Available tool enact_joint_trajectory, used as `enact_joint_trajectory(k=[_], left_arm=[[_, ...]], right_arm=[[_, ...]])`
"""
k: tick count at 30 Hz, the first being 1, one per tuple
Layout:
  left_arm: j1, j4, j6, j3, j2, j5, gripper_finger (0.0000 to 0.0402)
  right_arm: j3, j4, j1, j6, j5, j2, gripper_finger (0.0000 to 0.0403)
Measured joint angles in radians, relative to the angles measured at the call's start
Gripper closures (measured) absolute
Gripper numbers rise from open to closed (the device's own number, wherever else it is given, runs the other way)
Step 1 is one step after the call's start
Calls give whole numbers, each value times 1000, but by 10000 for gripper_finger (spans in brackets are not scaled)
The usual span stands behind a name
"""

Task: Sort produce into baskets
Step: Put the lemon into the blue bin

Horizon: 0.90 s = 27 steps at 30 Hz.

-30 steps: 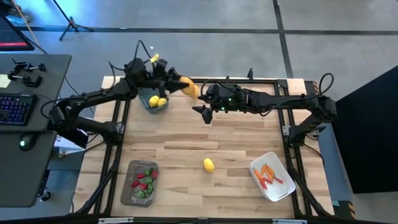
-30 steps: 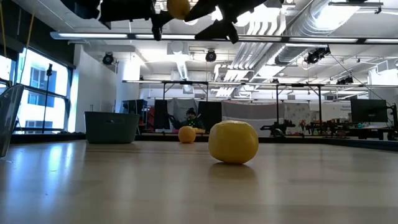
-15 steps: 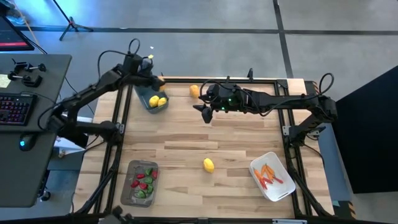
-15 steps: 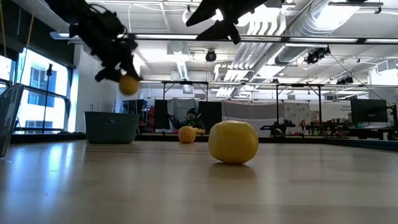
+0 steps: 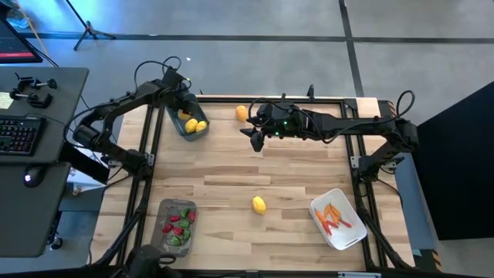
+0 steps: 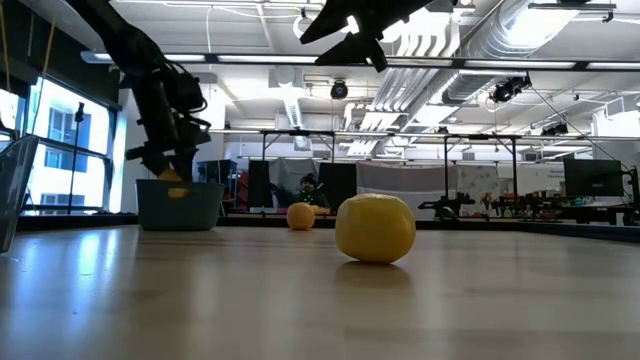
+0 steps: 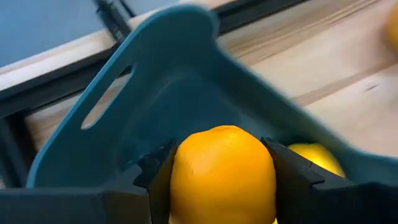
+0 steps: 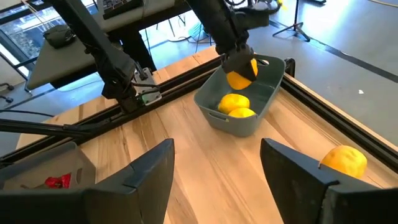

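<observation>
My left gripper (image 5: 186,113) is shut on an orange-yellow round fruit (image 7: 221,177) over the deep blue-grey tub (image 5: 194,131) at the table's far left. Two yellow lemons (image 8: 235,104) lie in that tub. My right gripper (image 5: 255,139) hangs open and empty above the far middle of the table. A loose lemon (image 5: 258,205) lies on the near middle of the table. Another orange-yellow fruit (image 5: 241,113) lies at the far edge. The shallow grey tray (image 5: 164,235) holds red and green pieces. The white tub (image 5: 347,202) holds thin orange sticks. My left gripper pinches the round fruit by two opposite sides (image 7: 180,180) between its two fingers (image 7: 155,171). The fingers come from above, pointing down into the tub's opening. The fruit is lifted, at about the height of the tub's rim (image 6: 176,190), above the two lemons.
A dark frame rail (image 5: 309,99) runs along the table's far edge, and side rails (image 5: 147,166) run along its left and right. A desk with a keyboard (image 5: 19,135) stands left of the table. Bare wood (image 5: 255,166) lies between the three bins.
My left gripper has carried the round fruit from above the far middle of the table toward the left edge and then down to the blue-grey tub's opening, staying shut on it.
</observation>
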Motion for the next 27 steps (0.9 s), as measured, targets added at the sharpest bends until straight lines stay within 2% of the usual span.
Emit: enact_joint_trajectory(k=[13,20,27], left_arm=[[0,-76,48,0,34,-30,168],[0,-101,92,0,34,-74,164],[0,-114,125,0,34,-74,163]], right_arm=[[0,0,0,-4,11,0,176],[0,0,0,-25,11,0,176],[0,0,0,-26,11,0,176]])
